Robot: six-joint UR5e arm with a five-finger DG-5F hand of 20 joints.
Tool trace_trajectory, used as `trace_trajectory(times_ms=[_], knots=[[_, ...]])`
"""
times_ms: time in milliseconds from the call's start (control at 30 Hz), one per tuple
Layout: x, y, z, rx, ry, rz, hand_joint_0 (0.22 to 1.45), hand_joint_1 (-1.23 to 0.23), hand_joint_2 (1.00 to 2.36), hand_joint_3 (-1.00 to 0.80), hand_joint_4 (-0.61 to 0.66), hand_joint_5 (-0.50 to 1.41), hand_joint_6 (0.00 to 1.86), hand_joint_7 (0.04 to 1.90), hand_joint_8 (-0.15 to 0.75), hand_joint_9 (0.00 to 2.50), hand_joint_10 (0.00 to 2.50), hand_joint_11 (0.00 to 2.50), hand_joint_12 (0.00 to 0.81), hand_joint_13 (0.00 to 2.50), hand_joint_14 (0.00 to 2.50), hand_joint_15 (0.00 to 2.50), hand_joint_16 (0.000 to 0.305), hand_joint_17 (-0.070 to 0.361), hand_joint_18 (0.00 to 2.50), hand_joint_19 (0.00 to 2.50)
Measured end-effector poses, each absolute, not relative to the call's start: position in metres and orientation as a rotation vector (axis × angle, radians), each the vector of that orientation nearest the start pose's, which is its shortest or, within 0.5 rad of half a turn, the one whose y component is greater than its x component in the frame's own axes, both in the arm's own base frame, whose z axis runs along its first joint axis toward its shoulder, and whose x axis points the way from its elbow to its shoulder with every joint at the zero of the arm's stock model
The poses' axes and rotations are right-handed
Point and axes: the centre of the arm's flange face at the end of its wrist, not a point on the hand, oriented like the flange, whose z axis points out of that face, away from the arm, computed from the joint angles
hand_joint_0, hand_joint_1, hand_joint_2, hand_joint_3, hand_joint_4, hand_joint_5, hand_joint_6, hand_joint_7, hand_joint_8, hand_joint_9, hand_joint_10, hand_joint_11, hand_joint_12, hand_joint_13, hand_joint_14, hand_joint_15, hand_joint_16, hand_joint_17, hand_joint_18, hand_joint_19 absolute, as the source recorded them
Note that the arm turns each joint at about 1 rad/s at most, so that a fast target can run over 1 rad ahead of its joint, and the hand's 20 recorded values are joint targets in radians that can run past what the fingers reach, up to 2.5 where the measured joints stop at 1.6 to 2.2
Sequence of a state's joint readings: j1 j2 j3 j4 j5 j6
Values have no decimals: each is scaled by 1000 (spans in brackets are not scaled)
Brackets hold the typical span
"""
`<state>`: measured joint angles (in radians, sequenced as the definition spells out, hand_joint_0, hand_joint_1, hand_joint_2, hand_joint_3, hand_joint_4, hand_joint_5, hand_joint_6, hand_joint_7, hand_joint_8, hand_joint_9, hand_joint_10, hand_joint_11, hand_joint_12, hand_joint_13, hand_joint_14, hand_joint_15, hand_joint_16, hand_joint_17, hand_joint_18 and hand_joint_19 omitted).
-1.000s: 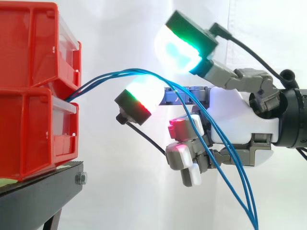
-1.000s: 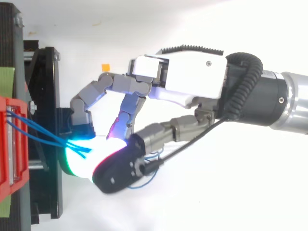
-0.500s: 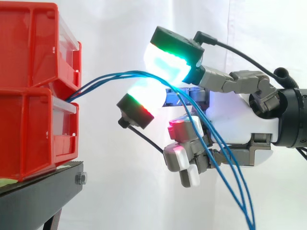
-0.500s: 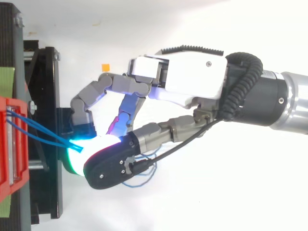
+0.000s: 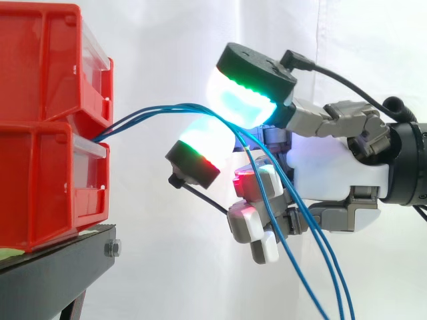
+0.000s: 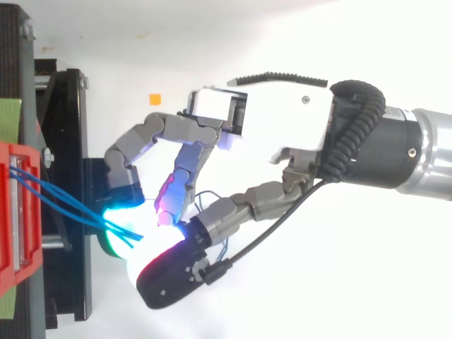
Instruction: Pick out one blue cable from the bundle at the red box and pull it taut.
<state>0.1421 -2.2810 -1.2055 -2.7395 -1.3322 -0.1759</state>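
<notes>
Blue cables (image 5: 152,111) leave the gap between the two stacked red bins (image 5: 47,127), arch rightward and drop off the lower right. My hand (image 5: 333,170) reaches in from the right. Its cyan-green glowing pad (image 5: 243,100) sits above the cables and its white-red pad (image 5: 200,147) below, closed together on them where they crest. I cannot tell how many strands are pinched. From above, the cables (image 6: 70,205) run from the red bin (image 6: 14,212) into the glowing pads of the hand (image 6: 275,127). The other fingers curl under the palm.
The bins rest on a black stand (image 5: 60,267), which sits left of the hand in the top view (image 6: 67,176). A small orange mark (image 6: 155,98) lies on the white surface beyond the fingers. A white curtain hangs behind.
The cyan-green pad came down and the two pads closed onto the cables. The hanging strands swung left, nearer the curled fingers. The bins stayed put.
</notes>
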Motion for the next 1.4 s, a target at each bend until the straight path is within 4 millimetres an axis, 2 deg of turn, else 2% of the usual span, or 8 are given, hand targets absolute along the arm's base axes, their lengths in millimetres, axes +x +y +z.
trace_trajectory(times_ms=[133, 233, 400, 467, 533, 667, 1000, 1400], knots=[[763, -49, 258, 1096, 1178, 1031, 679, -964, 1000, -500, -163, -68, 926, 1125, 259, 1330, 30, 810, 348, 1164, 27, 647, 46, 104, 1087, 601], [763, -48, 258, 1093, 1180, 1029, 593, -942, 1000, -500, -129, -56, 919, 1124, 257, 1363, 31, 813, 343, 1182, 26, 643, 46, 104, 1099, 623], [763, -49, 258, 1092, 1183, 1025, 473, -815, 1000, -500, -206, -25, 887, 1044, 245, 1421, 25, 704, 353, 1225, 25, 615, 52, 117, 1168, 583], [763, -49, 257, 1092, 1183, 1024, 511, -646, 1000, -500, -278, -20, 867, 1064, 231, 1418, 25, 611, 328, 1195, 22, 563, 48, 108, 1134, 591], [763, -50, 258, 1092, 1182, 1024, 552, -514, 1000, -500, -241, -31, 837, 978, 207, 1400, 22, 546, 321, 1168, 21, 543, 47, 105, 1093, 609], [763, -51, 258, 1092, 1182, 1024, 582, -448, 1000, -500, -158, -31, 791, 1028, 201, 1373, 22, 554, 325, 1149, 22, 553, 47, 106, 1046, 629], [763, -51, 258, 1091, 1180, 1025, 594, -462, 1000, -500, -39, -57, 817, 997, 238, 1308, 24, 629, 352, 1130, 22, 594, 50, 113, 1022, 670], [763, -51, 258, 1089, 1183, 1020, 581, -672, 1015, -229, 9, -76, 859, 1003, 290, 1285, 27, 679, 389, 1134, 23, 594, 56, 125, 1064, 623]])
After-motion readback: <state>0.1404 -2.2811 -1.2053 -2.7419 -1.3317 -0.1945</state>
